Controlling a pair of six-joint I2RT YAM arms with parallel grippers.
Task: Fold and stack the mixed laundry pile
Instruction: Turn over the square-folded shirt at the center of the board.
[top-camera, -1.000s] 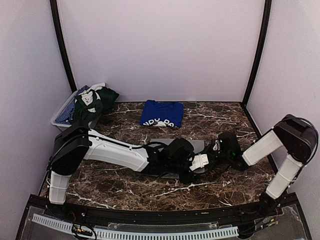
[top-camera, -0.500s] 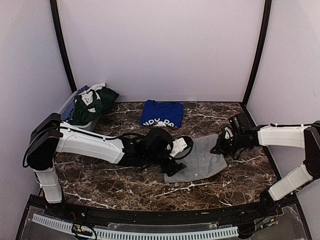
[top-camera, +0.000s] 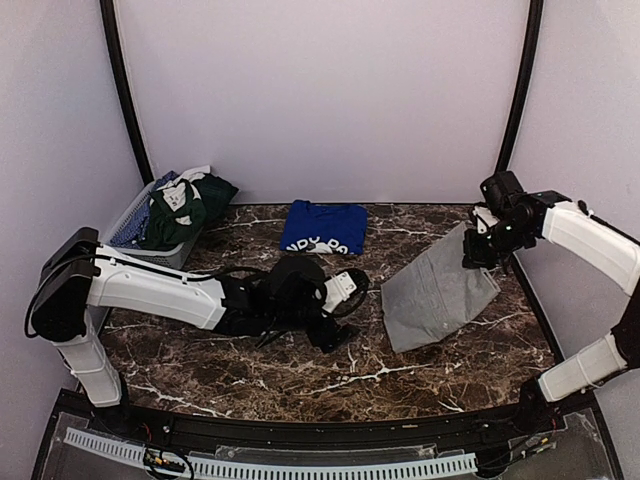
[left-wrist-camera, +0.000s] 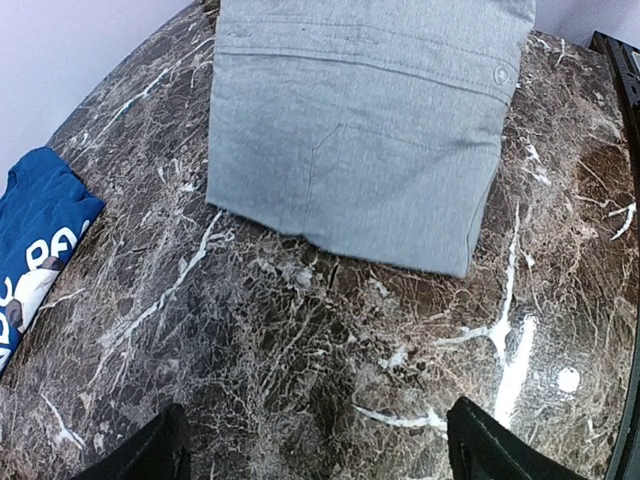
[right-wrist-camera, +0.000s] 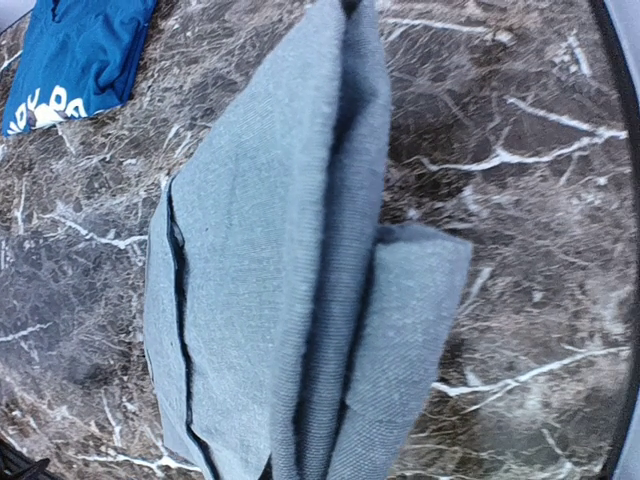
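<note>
My right gripper (top-camera: 476, 252) is shut on the top edge of a light-grey folded garment (top-camera: 436, 295), which hangs from it at the right with its lower end trailing on the marble table (top-camera: 250, 370). In the right wrist view the grey cloth (right-wrist-camera: 270, 300) runs down the middle of the frame in vertical folds and hides my fingers. My left gripper (top-camera: 345, 312) lies low over the table's middle, open and empty. Its wrist view shows bare marble between the jaws (left-wrist-camera: 325, 455) and the grey garment (left-wrist-camera: 370, 130) beyond. A folded royal-blue T-shirt (top-camera: 323, 227) lies at the back centre.
A grey mesh basket (top-camera: 122, 228) stands in the back-left corner, heaped with dark-green and patterned garments (top-camera: 185, 205). Walls close in the table at the back and both sides. A black frame runs along the right edge (left-wrist-camera: 620, 70).
The left gripper opened, let go of the grey garment and drew back to the left. The right gripper rose and swung to the back right, lifting the garment off the table.
</note>
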